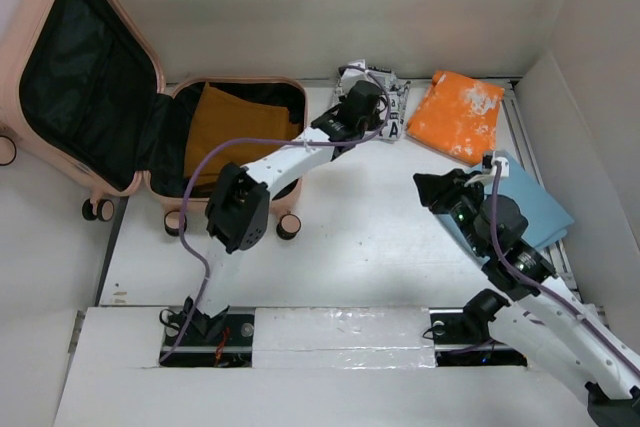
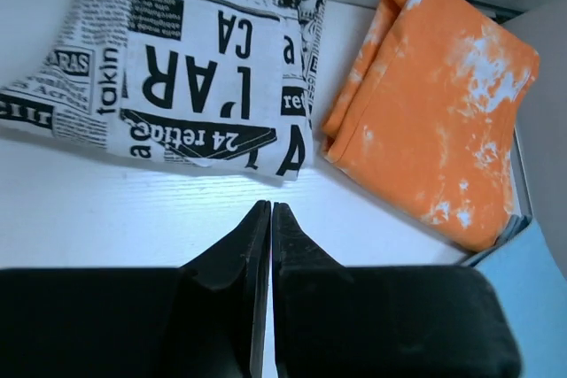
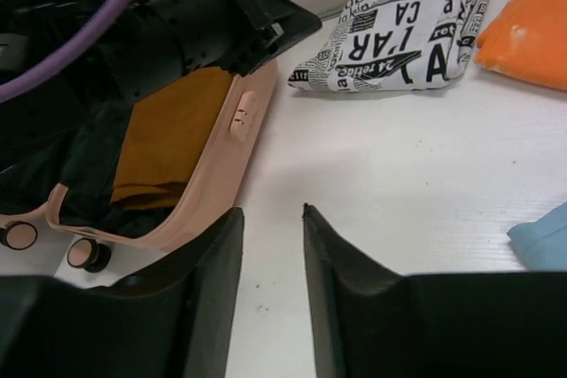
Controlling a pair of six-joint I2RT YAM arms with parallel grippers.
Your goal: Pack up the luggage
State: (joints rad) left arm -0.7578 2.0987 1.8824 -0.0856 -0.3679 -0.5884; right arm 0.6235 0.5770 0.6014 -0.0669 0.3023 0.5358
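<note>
Shut and empty, the left gripper is nearer the luggage — lying open, seemingly just to its left — while the right gripper hangs half-open, empty.

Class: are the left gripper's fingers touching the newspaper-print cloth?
Apart. In the left wrist view the left gripper, fingers shut, ends short of the newspaper-print cloth, with bare table between them.
</note>
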